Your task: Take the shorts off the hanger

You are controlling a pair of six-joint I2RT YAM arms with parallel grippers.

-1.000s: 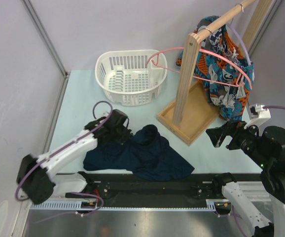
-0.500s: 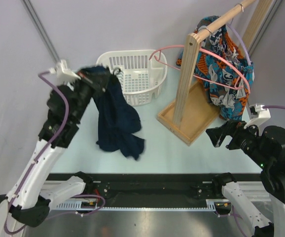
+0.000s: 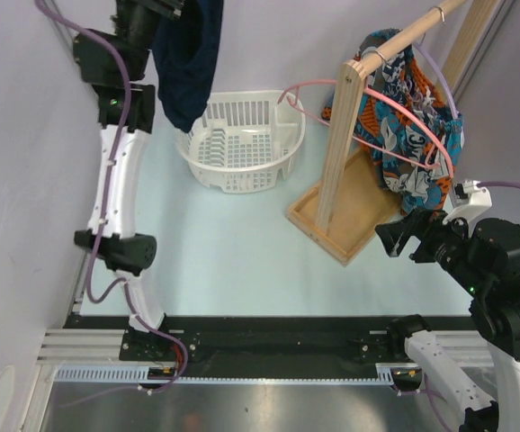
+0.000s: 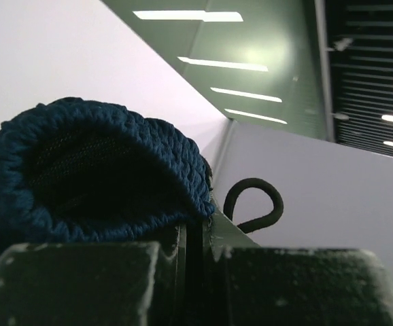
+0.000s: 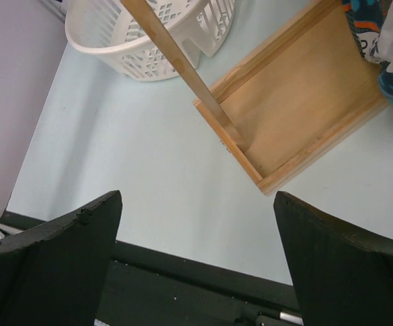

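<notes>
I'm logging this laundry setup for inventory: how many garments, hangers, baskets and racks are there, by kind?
Garments: 2 (navy shorts, printed garment)
Hangers: 2 (pink hanger, lavender hanger)
Baskets: 1 (white basket)
Racks: 1 (wooden rack)
Total: 6

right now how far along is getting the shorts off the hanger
Done: the shorts are off the pink hanger. In hand: the left gripper holds the navy shorts high up. Left: nothing more to pull off.
</notes>
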